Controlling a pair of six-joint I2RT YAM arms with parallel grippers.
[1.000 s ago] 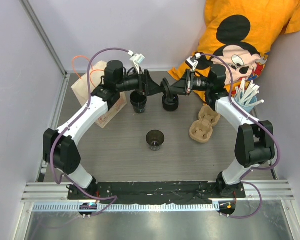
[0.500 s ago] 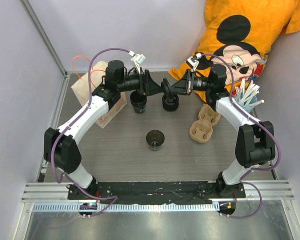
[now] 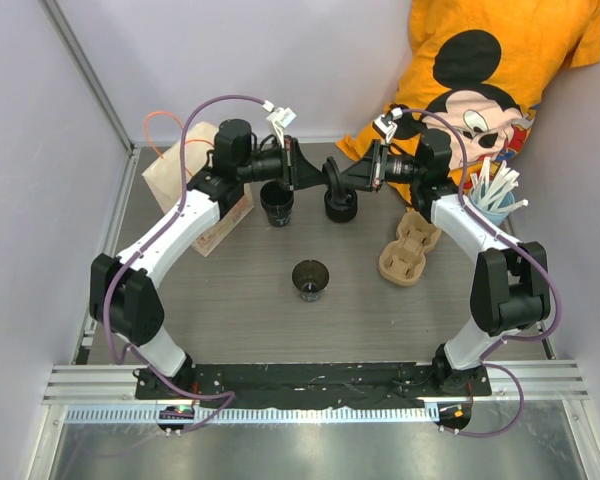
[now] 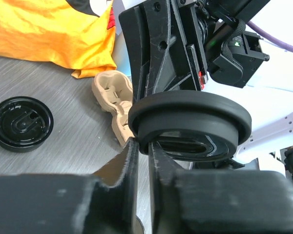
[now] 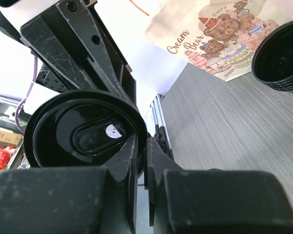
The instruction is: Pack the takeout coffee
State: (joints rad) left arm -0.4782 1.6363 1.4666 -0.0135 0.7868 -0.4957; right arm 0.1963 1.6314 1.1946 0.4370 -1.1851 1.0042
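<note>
1. Now that its jaws have narrowed from wide apart, the left claw (image 4: pixel 141 146) pinches the rim of the round black plastic lid (image 4: pixel 190 117), which is held on edge in the air above the grey worktop (image 3: pixel 240 290).
2. The right claw (image 5: pixel 140 145) grips the same lid from the opposite side, jaws as narrow as before, so both claws hold it at once, tip to tip.
3. This reads as a handover. The lid looks about to pass to the left arm, probably to cap a cup, and the right claw would have to let go first.
4. Under the left wrist stands a stack of tapered black disposable cups (image 3: pixel 277 205), uncapped, just beside the printed brown paper bag (image 3: pixel 165 175).
5. Count:
   - one stack of black cups, with a single black cup (image 3: pixel 310 278) standing alone mid-worktop
   - two black lids, with the second black lid (image 4: pixel 22 123) lying flat on the worktop
   - one bag
   - one beige pulp cup carrier (image 3: pixel 410 248)
   - one light blue cup of white straws (image 3: pixel 495 212)
   - one orange cartoon-print shirt (image 3: pixel 500 60)
6. No cup is capped or bagged yet.
</note>
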